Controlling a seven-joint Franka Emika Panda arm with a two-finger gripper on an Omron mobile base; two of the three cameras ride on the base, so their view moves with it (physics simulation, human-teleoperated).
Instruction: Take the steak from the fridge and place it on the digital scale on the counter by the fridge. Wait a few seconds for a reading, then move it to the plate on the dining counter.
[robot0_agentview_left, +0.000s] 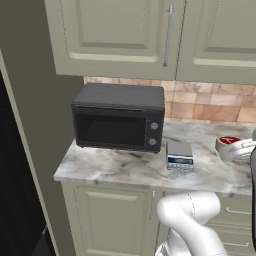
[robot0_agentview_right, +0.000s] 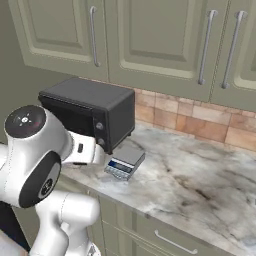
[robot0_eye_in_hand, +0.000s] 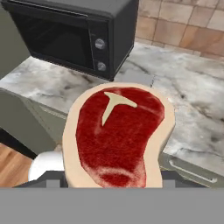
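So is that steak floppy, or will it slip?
The steak looks stiff: it stands out flat ahead of the hand without drooping. Its smooth rim might slip. Being flat, it should lie still on the scale, not roll.

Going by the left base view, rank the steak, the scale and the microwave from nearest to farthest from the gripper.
1. The steak, at the gripper itself, at the right edge.
2. The scale, on the counter to the steak's left.
3. The microwave, farther left, towards the wall.
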